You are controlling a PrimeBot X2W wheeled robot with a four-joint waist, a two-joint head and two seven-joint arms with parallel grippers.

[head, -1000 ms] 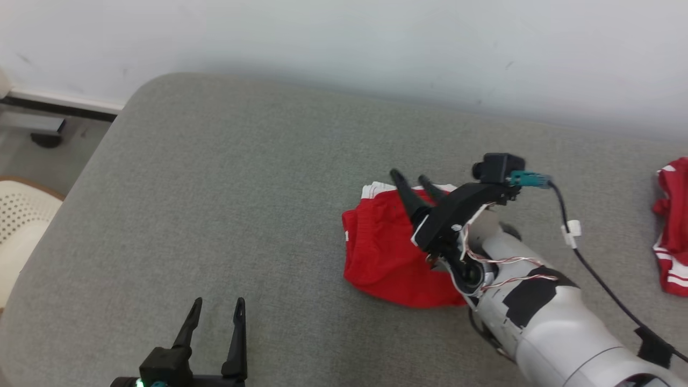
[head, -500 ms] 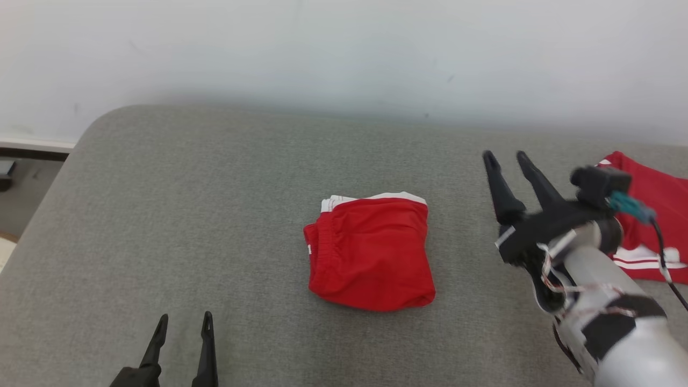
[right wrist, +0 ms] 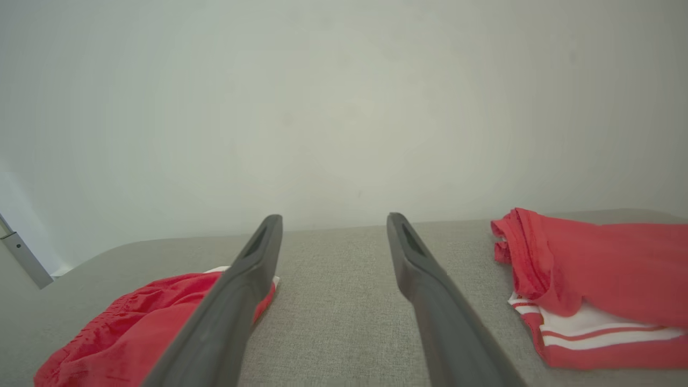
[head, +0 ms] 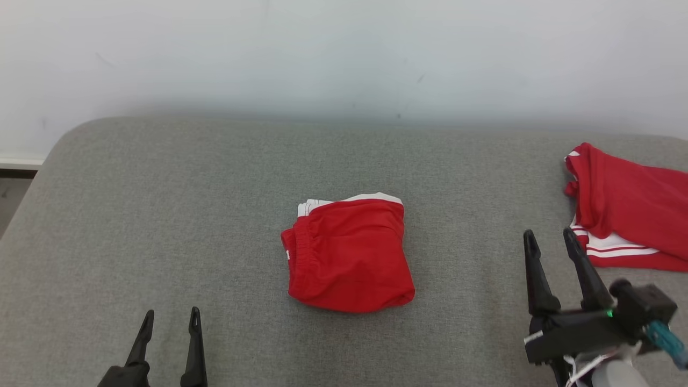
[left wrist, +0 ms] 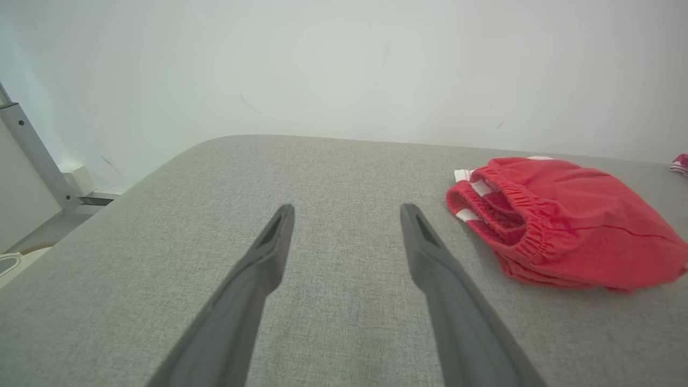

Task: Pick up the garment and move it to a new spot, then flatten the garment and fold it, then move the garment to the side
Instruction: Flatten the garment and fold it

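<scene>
Head view: garment [head: 349,258] left of right tool [head: 549,233]

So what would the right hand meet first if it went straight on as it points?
Probably nothing soon: the right hand points over bare grey cushion, between folded shorts and the other garment, toward the wall.

Head view downward over grey cushion [head: 161,215]; wrist views low, level, sharing folded shorts [left wrist: 564,231].
</scene>
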